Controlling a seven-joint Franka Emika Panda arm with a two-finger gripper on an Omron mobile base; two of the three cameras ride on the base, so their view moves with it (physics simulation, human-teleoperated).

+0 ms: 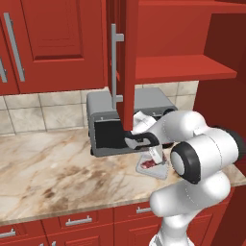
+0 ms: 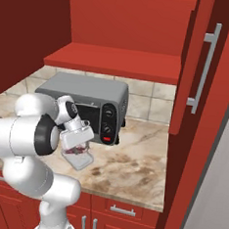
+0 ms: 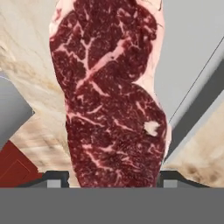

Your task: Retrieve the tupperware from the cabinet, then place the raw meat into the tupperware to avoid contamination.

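Raw meat [image 3: 109,96]: dark red, whitish marbling

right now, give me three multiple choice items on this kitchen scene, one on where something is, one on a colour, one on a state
1. Where does the tupperware sit?
A. on the cabinet shelf
B. on the counter in front of the toaster oven
C. on the floor

2. What colour is the cabinet?
A. red
B. white
C. blue

3. How does the cabinet door above the toaster oven stand?
A. swung open
B. closed flat
C. taken off

Answers:
1 B: both base views show the translucent container on the marble counter, just before the grey oven, under the end effector.
2 A: the doors and the shelf are red in both base views.
3 A: the door juts out edge-on toward the camera and the shelf inside lies exposed.

The raw meat hangs between the fingertips in the hand view.
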